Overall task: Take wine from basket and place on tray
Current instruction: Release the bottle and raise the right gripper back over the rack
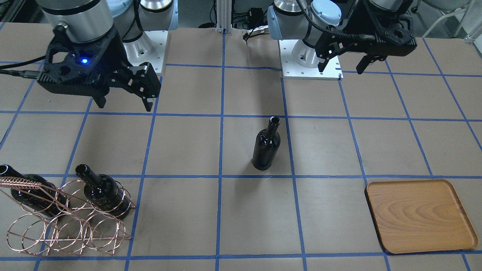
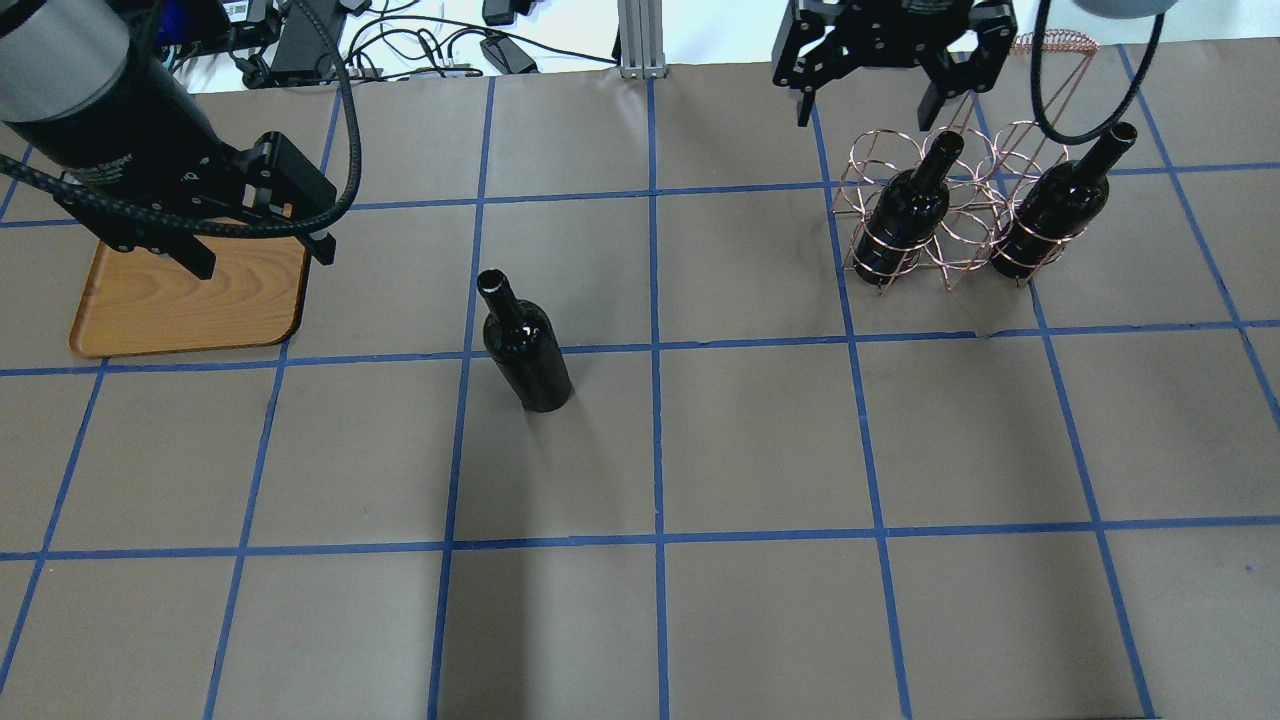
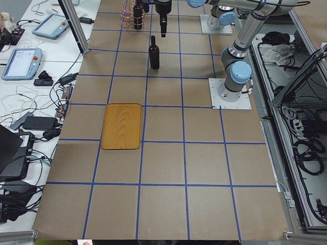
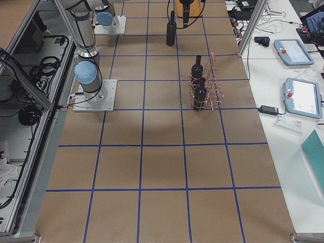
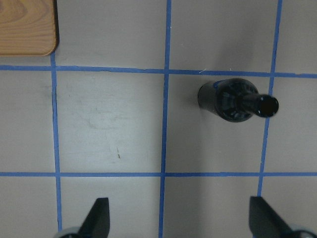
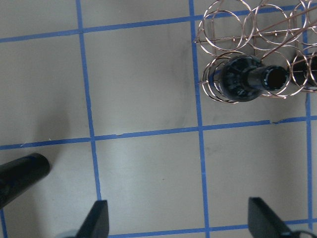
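Note:
One wine bottle (image 1: 266,145) stands upright on the table's middle, free of both grippers; it also shows in the overhead view (image 2: 525,345) and the left wrist view (image 5: 233,99). Two more bottles (image 2: 905,215) (image 2: 1055,210) sit in the copper wire basket (image 1: 67,226). The wooden tray (image 1: 420,214) lies empty. My left gripper (image 2: 265,262) is open and empty, hovering high over the table between the tray and the standing bottle. My right gripper (image 2: 866,120) is open and empty, raised beside the basket; its wrist view shows a basket bottle (image 6: 245,79) from above.
The table is brown paper with blue tape grid lines. The arm bases (image 1: 310,67) are bolted at the robot's side of the table. The basket's twisted handle (image 1: 22,183) rises above its rings. Cables and operator tablets (image 4: 304,96) lie beyond the table's far edge.

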`<action>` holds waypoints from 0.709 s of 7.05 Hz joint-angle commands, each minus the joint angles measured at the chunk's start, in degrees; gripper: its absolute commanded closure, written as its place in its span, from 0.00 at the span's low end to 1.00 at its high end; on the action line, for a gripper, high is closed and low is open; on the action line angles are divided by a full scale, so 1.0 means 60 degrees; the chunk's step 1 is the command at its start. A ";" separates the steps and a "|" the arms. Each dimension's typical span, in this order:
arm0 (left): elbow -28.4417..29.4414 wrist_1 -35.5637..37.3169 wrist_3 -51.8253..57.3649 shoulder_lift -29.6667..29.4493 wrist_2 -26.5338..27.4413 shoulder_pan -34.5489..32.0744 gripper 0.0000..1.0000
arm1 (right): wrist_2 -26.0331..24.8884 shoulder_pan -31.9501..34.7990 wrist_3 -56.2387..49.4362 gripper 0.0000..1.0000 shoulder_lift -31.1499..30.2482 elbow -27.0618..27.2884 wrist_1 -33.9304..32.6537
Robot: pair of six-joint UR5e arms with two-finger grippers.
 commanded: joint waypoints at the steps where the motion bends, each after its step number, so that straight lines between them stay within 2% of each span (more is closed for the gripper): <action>1: -0.0161 0.0050 -0.0095 0.0130 0.0091 -0.0011 0.00 | -0.0324 -0.0195 -0.0798 0.00 -0.0187 0.0398 0.0141; 3: -0.0219 0.0151 -0.0574 -0.0218 -0.0010 -0.0011 0.00 | -0.0340 -0.0224 -0.1110 0.00 -0.0961 0.1481 -0.0078; 4: -0.0147 0.0791 -0.0767 -0.0626 -0.0098 -0.0069 0.00 | -0.0412 -0.0224 -0.1125 0.00 -0.0979 0.1486 -0.0456; 5: -0.0132 0.0855 -0.1204 -0.0819 -0.0069 -0.0273 0.00 | -0.0398 -0.0224 -0.1111 0.00 -0.0979 0.1515 -0.0460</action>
